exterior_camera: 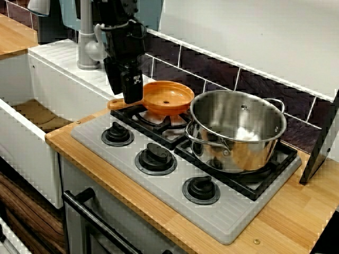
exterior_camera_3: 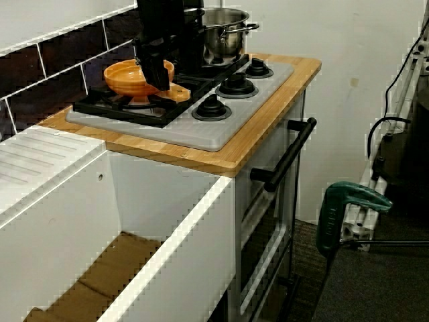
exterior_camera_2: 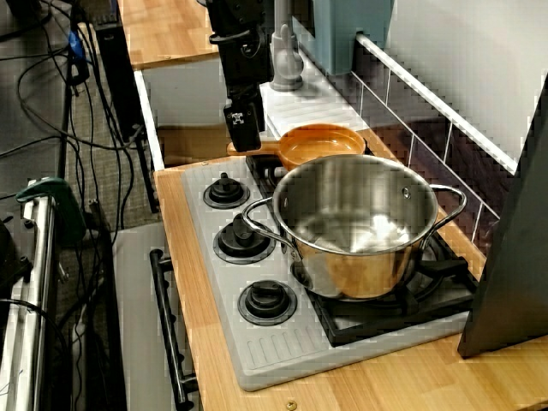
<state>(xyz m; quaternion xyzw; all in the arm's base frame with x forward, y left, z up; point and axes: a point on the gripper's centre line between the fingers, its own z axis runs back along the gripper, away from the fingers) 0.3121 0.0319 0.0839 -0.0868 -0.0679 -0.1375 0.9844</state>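
End effector (exterior_camera: 126,94) over handle (exterior_camera: 117,103) of orange pan (exterior_camera: 169,98), fingers astride; can't tell if clamped. Pan sits on rear burner of hob (exterior_camera: 159,185), steel pot (exterior_camera: 238,127) at its 3 o'clock. Prob. grasp stage; any lift needs firm, level hold.

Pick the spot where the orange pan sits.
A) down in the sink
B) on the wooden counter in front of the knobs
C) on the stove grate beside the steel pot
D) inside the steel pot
C: the orange pan rests on the black grate next to the steel pot, with the pincer down at its handle.
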